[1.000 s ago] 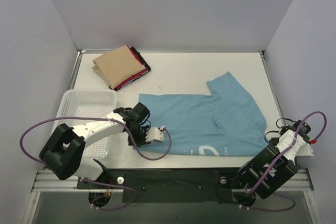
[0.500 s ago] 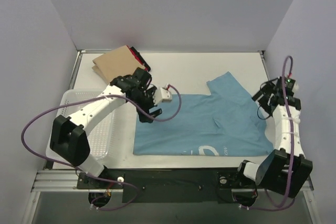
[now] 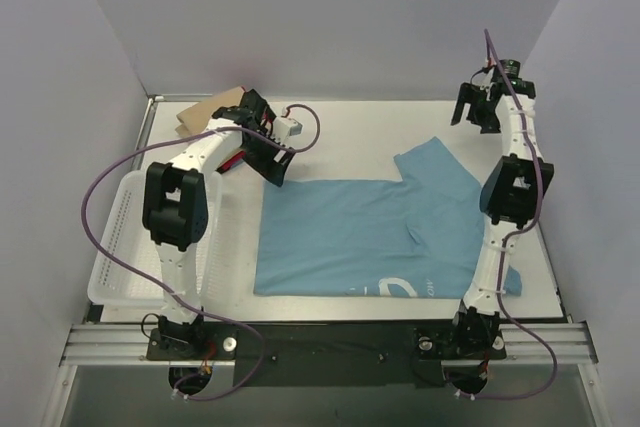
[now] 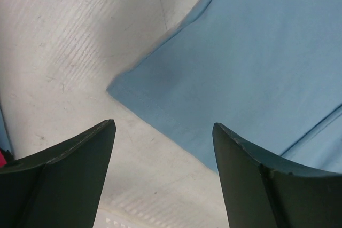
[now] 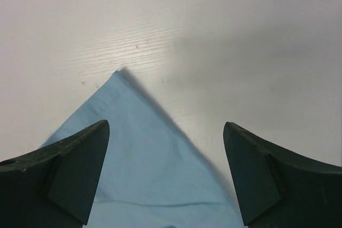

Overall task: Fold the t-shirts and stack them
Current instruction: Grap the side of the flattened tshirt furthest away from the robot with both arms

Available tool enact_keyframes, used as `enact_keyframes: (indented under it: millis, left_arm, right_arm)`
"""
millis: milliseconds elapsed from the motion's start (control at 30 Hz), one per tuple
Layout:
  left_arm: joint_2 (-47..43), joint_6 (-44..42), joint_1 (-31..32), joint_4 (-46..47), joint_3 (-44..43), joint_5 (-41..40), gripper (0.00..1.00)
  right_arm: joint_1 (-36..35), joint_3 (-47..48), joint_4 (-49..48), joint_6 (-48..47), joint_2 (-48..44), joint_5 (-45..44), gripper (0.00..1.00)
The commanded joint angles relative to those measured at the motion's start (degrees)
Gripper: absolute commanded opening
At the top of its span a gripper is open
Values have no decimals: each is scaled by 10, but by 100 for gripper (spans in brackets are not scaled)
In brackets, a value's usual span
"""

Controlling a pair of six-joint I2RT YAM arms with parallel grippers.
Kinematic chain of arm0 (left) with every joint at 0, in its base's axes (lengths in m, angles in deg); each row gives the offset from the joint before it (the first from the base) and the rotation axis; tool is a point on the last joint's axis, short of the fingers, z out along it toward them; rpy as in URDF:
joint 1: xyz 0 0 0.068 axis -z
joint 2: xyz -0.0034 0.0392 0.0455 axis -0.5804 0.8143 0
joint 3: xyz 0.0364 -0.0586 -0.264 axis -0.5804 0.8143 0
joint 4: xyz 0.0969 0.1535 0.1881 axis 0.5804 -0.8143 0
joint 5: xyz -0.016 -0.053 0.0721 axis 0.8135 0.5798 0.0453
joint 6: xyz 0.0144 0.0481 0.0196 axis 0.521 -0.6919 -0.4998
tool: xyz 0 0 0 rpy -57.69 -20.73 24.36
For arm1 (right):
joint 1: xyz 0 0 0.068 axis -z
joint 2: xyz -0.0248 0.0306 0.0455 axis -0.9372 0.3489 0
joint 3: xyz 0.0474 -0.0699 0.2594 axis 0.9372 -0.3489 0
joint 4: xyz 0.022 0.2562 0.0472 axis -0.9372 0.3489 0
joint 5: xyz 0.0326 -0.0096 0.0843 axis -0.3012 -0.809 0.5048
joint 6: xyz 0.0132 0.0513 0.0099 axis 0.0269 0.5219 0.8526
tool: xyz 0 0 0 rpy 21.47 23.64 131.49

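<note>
A light blue t-shirt (image 3: 370,237) lies folded in half lengthwise in the middle of the table, white lettering near its front hem. My left gripper (image 3: 274,173) hovers open over the shirt's far left corner (image 4: 214,68), its fingers (image 4: 80,164) empty. My right gripper (image 3: 475,119) is stretched toward the far right, open above the pointed tip of the shirt's sleeve (image 5: 155,174). A folded tan t-shirt (image 3: 195,115) lies at the far left on a red-and-black one (image 3: 236,159); my left arm hides most of both.
A white mesh basket (image 3: 120,237) stands along the left edge of the table. Grey walls close in the back and both sides. Purple cables loop off both arms.
Both arms swung from the near edge to the far side of the table. Both grippers opened. The blue shirt's front hem now lies flat on the table.
</note>
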Motion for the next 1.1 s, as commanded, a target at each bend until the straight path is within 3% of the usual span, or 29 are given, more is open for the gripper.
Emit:
enact_keyframes:
  millis: [0, 133, 300, 400, 467, 600, 667, 767, 900, 1067]
  left_arm:
    - [29, -11, 1, -10, -46, -9, 83]
    - [60, -41, -12, -22, -64, -21, 83]
    - [121, -71, -24, -70, -153, -23, 84]
    - [145, -94, -25, -94, -181, -11, 84]
    - [153, -118, -24, -106, -187, -3, 84]
    - [171, -159, -18, -135, -199, 15, 84]
    - [178, -180, -15, -149, -205, 29, 83]
    - [185, -198, -13, -164, -199, 59, 82]
    - [195, -185, -10, -123, -192, 26, 65]
    - [184, -219, -12, -159, -188, 61, 0]
  right_arm:
    - [-17, 88, 83, -22, 102, -4, 82]
    - [-34, 96, 51, -13, 136, -6, 83]
    - [-55, 102, 70, -5, 171, -25, 82]
    - [-62, 102, 81, -12, 194, -15, 78]
    - [-69, 100, 89, -23, 200, -22, 68]
    - [-76, 95, 88, -26, 199, -17, 19]
    - [-76, 89, 85, -20, 191, -2, 4]
    - [-75, 49, 73, -22, 158, 10, 0]
    - [-75, -19, 50, -24, 89, 44, 0]
    - [-72, -105, 44, -22, 2, 56, 0]
